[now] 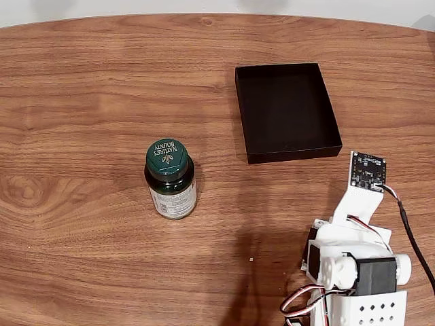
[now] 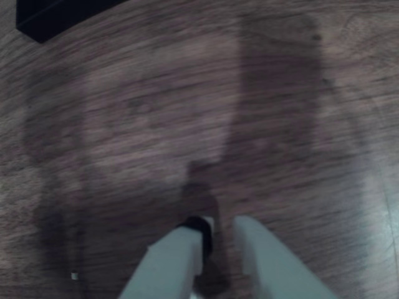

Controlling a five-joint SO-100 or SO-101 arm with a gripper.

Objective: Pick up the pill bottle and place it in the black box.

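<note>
In the fixed view the pill bottle (image 1: 170, 179) stands upright on the wooden table, left of centre. It is dark green, with a ribbed green cap lettered in gold and a pale label. The black box (image 1: 287, 111), a shallow matte tray, lies further back and to the right with nothing in it. One corner of the black box (image 2: 56, 12) shows at the top left of the wrist view. My gripper (image 2: 222, 223) points down at bare wood near the arm's base, far from the bottle. Its white fingers stand a narrow gap apart and hold nothing.
The white arm (image 1: 353, 265) sits folded at the lower right of the fixed view, with a small camera board (image 1: 368, 170) on top and cables (image 1: 411, 234) trailing to the right. Bare wood table (image 1: 81, 258) stretches between bottle, box and arm.
</note>
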